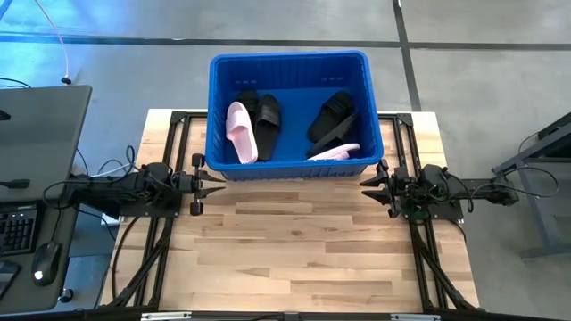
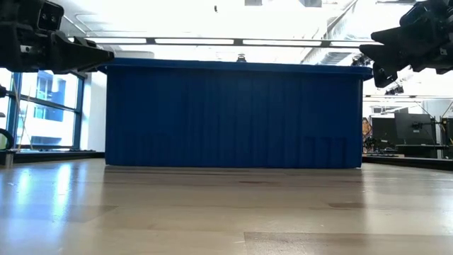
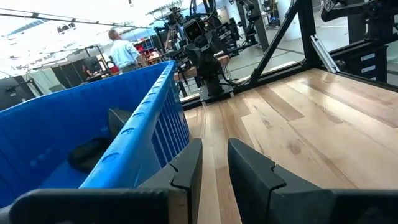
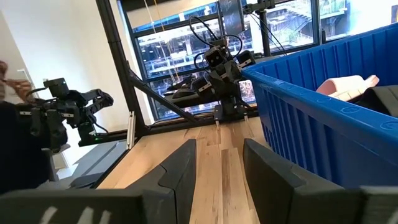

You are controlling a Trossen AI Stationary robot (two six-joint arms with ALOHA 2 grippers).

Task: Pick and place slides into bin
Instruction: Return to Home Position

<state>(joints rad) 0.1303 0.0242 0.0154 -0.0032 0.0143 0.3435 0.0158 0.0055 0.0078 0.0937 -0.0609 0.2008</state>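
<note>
- Slides (image 1: 332, 114) all lie inside the bin (image 1: 289, 57), which sits at 12 o'clock on the table (image 1: 294, 241). None shows on the bare wood.
- On the bin floor, a pale pink slide (image 1: 239, 132) lies at 9 o'clock with a black slide (image 1: 268, 123) touching its side.
- More black ones are heaped toward 2 o'clock, and a second pink slide (image 1: 335, 152) rests at 5 o'clock against the near wall. How many black ones are stacked there cannot be told.
- The left gripper (image 1: 214, 183) hangs at 9 o'clock of the table, just beside the bin's near corner on that side. Its fingers are parted with nothing between them.
- The right gripper (image 1: 366, 185) hangs at 3 o'clock, just beside the opposite near corner, likewise spread and empty.
- A slide looks light and soft, probably foam or rubber, so it should bend instead of breaking and ought not to slip much.
- The wide strap seems the best hold, pinched across its arch. The sole's edge would do as a second choice, though the sole may flex and droop.
- The bin looks stiff, and its thick rim is the likely place to grasp or nudge it.
- With everything binned, the job seems complete, and the arms need only settle to rest clear of the walls.
</note>
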